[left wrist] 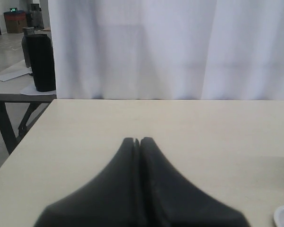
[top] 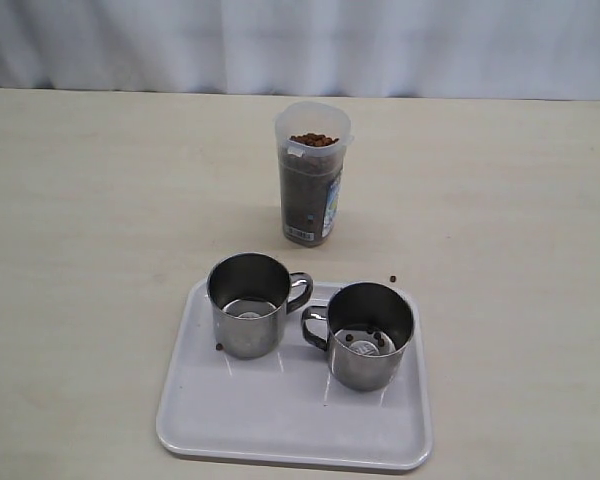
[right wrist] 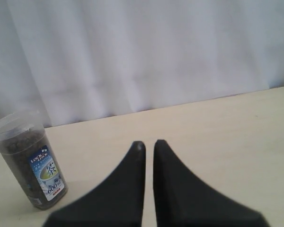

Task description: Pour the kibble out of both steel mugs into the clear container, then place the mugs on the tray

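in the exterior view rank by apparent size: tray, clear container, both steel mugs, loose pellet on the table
1. tray
2. clear container, taller than the mugs despite sitting farther back
3. left mug and right mug, alike, not ranked
4. loose pellet

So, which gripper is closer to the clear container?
Right, likely. The right gripper has the clear container close beside it; the left gripper faces table, with no container in its view.
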Robot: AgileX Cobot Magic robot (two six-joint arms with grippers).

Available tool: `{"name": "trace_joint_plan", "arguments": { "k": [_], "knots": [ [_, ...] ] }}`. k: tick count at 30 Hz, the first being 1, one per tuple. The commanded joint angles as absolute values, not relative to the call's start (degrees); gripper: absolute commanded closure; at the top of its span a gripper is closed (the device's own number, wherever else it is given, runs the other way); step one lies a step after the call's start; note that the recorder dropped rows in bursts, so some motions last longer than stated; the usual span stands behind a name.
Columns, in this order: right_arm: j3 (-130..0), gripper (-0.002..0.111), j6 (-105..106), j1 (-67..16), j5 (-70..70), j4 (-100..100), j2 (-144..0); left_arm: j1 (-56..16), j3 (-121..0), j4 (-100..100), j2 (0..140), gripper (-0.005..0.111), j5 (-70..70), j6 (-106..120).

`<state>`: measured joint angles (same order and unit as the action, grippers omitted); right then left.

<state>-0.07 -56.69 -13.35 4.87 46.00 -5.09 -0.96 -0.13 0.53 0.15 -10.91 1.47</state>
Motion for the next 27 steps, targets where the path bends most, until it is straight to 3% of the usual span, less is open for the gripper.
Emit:
{"name": "trace_joint_plan", "arguments": {
  "k": [1,4,27],
  "knots": [
    [0.0,0.104,-37.8,-14.1,13.9,29.8,0.0,-1.4,0.0,0.7,0.0,0.107,-10.7,1.2],
    [0.0,0.104,-7.8,-8.4,14.6,6.1,0.0,-1.4,0.0,0.7,0.0,0.107,-10.4,1.2],
    [0.0,0.104,-6.4,-7.5,8.8,5.3,0.0,-1.4,0.0,0.7,0.0,0.107,-10.4,1.2]
  ]
}}
